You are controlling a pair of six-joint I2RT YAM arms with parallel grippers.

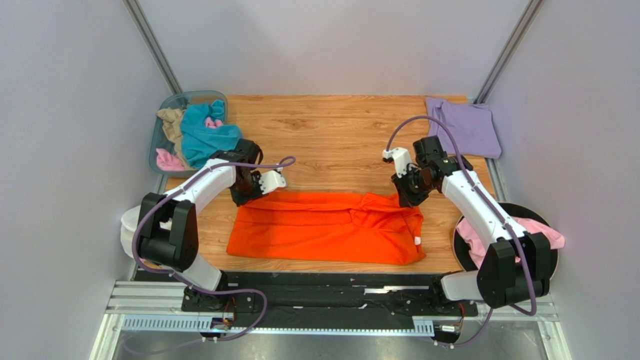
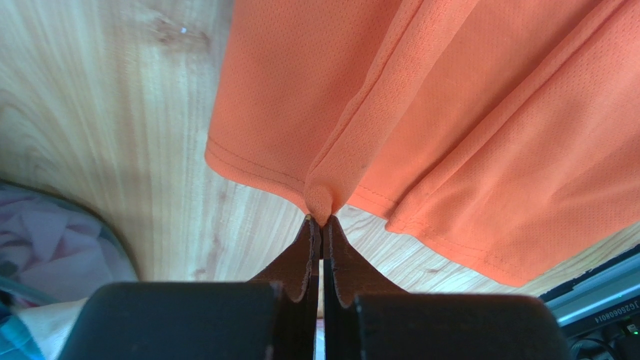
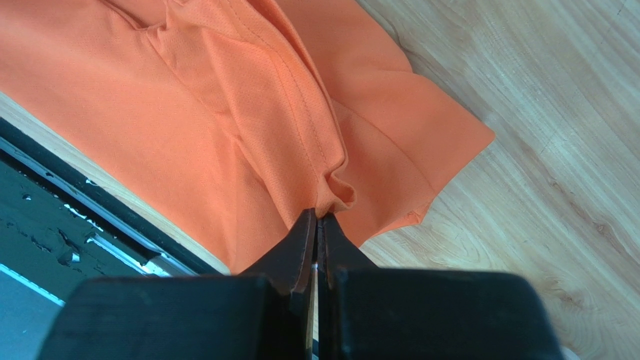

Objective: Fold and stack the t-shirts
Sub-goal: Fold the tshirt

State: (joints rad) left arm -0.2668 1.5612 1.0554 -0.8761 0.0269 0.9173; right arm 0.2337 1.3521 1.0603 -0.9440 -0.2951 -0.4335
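Observation:
A bright orange t-shirt (image 1: 327,229) lies spread across the near middle of the wooden table. My left gripper (image 1: 252,191) is shut on its far left hem, which bunches at the jaws in the left wrist view (image 2: 323,202). My right gripper (image 1: 409,196) is shut on the far right edge, near a sleeve, pinched in the right wrist view (image 3: 324,196). A folded lavender t-shirt (image 1: 466,126) lies at the far right corner. Teal (image 1: 199,131), tan (image 1: 171,124) and pink (image 1: 169,159) shirts fill a bin at the far left.
The clear bin (image 1: 218,96) stands at the table's far left corner. A round black bin (image 1: 547,259) with pink cloth (image 1: 544,231) sits off the right edge. A black rail (image 1: 315,289) runs along the near edge. Grey walls close in both sides.

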